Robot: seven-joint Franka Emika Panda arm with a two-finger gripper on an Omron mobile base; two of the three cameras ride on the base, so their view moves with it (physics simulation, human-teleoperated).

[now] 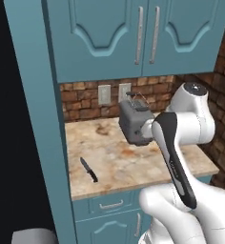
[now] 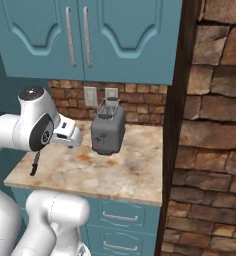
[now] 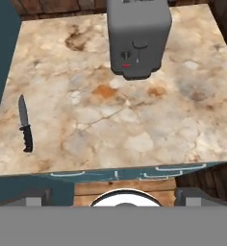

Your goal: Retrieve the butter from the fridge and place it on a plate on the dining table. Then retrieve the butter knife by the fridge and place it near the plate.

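Note:
The butter knife lies flat near the left front of a marbled wall counter. It has a dark handle and a short grey blade. The right base view shows the butter knife partly behind my arm. In the hand view the butter knife lies at the left, blade pointing away from the counter's front edge. My gripper hovers above the counter's front edge, to the right of the knife, open wide with nothing between its fingers. The butter, the plate, the dining table and the fridge are out of view.
A grey toaster stands at the back middle of the counter, near two wall outlets. Teal upper cabinets hang overhead. A tall teal panel bounds the counter on the left, and a brick wall on the right.

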